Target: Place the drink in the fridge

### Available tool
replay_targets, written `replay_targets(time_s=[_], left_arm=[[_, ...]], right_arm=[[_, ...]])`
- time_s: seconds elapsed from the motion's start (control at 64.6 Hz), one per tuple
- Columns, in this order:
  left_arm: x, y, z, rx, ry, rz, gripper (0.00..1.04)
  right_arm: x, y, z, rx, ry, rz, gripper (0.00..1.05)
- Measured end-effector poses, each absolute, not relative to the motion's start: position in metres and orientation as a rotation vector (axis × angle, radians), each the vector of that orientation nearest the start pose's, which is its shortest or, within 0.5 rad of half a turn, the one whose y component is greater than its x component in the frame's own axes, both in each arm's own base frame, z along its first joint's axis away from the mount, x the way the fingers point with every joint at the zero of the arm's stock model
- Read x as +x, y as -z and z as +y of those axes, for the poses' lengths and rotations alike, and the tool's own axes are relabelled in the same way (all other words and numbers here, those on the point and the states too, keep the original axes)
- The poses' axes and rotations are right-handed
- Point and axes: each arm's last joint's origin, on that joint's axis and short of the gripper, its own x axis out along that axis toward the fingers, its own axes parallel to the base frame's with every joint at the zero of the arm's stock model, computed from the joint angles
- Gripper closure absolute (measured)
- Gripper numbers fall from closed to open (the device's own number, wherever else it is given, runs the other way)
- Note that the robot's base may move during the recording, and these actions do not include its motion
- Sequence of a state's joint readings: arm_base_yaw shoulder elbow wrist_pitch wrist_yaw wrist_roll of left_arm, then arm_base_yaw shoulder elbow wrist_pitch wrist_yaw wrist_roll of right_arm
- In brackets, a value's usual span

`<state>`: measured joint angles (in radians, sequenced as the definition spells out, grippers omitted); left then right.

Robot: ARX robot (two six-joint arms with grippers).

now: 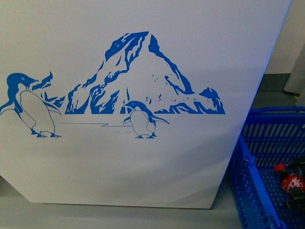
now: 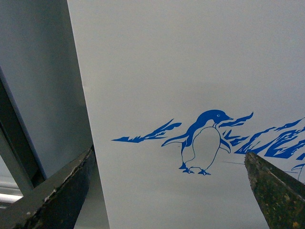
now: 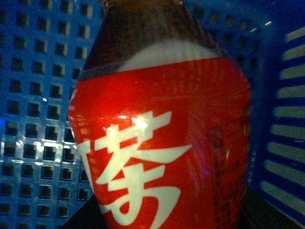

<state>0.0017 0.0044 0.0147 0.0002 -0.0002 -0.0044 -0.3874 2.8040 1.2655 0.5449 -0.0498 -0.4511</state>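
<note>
Left claw (image 2: 169, 160) gapes wide and empty, facing the white side of the fridge (image 1: 143, 52). Right claw is close on the drink (image 3: 162, 143), fingers not plainly seen, so cannot tell whether it grips. Drink leans cap-uppermost in the blue basket (image 1: 252, 191) just beside the fridge; judged a full bottle, fairly heavy, label slick, thin walls that give, so best taken round the labelled body, not the tapering shoulder.

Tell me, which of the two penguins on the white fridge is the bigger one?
The penguin farthest from the blue basket, at the drawing's edge, is bigger. The smaller penguin stands at the foot of the mountain, nearer the basket.
</note>
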Motion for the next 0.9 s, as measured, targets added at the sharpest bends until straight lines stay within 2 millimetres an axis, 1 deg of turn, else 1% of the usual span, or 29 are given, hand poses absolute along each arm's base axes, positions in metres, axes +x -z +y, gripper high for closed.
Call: replay_targets(time_s=[0.155, 0.17, 0.186, 0.201, 0.217, 0.248, 0.263, 0.294, 0.341, 0.372, 0.387, 0.403, 0.465, 0.511, 0.589, 0.604, 0.682, 0.697, 0.759, 0.836, 0.852, 0.898], left_arm=[[0.097, -0.168, 0.0, -0.004, -0.002, -0.01, 0.08], [0.097, -0.168, 0.0, -0.004, -0.002, -0.01, 0.08], [0.097, -0.168, 0.0, -0.004, -0.002, -0.01, 0.08], [0.097, -0.168, 0.0, -0.004, -0.002, -0.01, 0.08], [0.097, -0.168, 0.0, -0.004, -0.002, -0.01, 0.08], [0.097, -0.168, 0.0, -0.004, -0.002, -0.01, 0.08], [0.097, -0.168, 0.0, -0.004, -0.002, -0.01, 0.08], [0.097, -0.168, 0.0, -0.004, -0.002, -0.01, 0.08], [0.097, -0.168, 0.0, -0.004, -0.002, -0.01, 0.08], [0.097, -0.168, 0.0, -0.004, -0.002, -0.01, 0.08], [0.097, -0.168, 0.0, -0.004, -0.002, -0.01, 0.08], [0.097, -0.168, 0.0, -0.004, -0.002, -0.01, 0.08], [0.097, -0.168, 0.0, -0.004, -0.002, -0.01, 0.08], [0.097, -0.168, 0.0, -0.004, -0.002, -0.01, 0.08], [0.097, -0.168, 0.0, -0.004, -0.002, -0.01, 0.08], [0.097, -0.168, 0.0, -0.004, -0.002, -0.01, 0.08], [0.097, -0.168, 0.0, -0.004, -0.002, -0.01, 0.08], [0.097, -0.168, 0.0, -0.004, -0.002, -0.01, 0.08], [0.097, -0.168, 0.0, -0.004, -0.002, -0.01, 0.08], [0.097, -0.168, 0.0, -0.004, -0.002, -0.01, 0.08], [0.097, -0.168, 0.0, -0.004, -0.002, -0.01, 0.08], [0.097, -0.168, 0.0, -0.004, -0.002, -0.01, 0.08]], right_arm=[[0.363, 0.082, -0.151, -0.185, 0.108, 0.903, 0.65], [0.362, 0.071, -0.152, -0.184, 0.113, 0.877, 0.65], [0.362, 0.065, -0.152, -0.184, 0.115, 0.864, 0.65], [0.361, 0.053, -0.152, -0.18, 0.118, 0.838, 0.65], [0.36, 0.047, -0.152, -0.179, 0.118, 0.825, 0.65], [0.356, 0.022, -0.151, -0.176, 0.119, 0.774, 0.65], [0.355, 0.016, -0.15, -0.171, 0.116, 0.761, 0.65], [0.348, -0.008, -0.147, -0.157, 0.11, 0.717, 0.65], [0.341, -0.025, -0.144, -0.147, 0.106, 0.687, 0.65], [0.332, -0.048, -0.139, -0.128, 0.092, 0.65, 0.65], [0.33, -0.054, -0.138, -0.121, 0.091, 0.642, 0.65], [0.325, -0.065, -0.135, -0.111, 0.086, 0.625, 0.65], [0.314, -0.088, -0.13, -0.096, 0.078, 0.59, 0.65], [0.302, -0.116, -0.124, -0.071, 0.072, 0.541, 0.65], [0.291, -0.147, -0.119, -0.043, 0.072, 0.483, 0.65], [0.287, -0.159, -0.116, -0.035, 0.073, 0.457, 0.65], [0.275, -0.19, -0.111, -0.017, 0.074, 0.387, 0.65], [0.269, -0.201, -0.108, -0.009, 0.075, 0.358, 0.65], [0.257, -0.224, -0.103, 0.003, 0.074, 0.3, 0.65], [0.24, -0.246, -0.094, 0.024, 0.071, 0.232, 0.65], [0.234, -0.254, -0.091, 0.036, 0.071, 0.208, 0.65], [0.223, -0.264, -0.085, 0.044, 0.068, 0.176, 0.65]])
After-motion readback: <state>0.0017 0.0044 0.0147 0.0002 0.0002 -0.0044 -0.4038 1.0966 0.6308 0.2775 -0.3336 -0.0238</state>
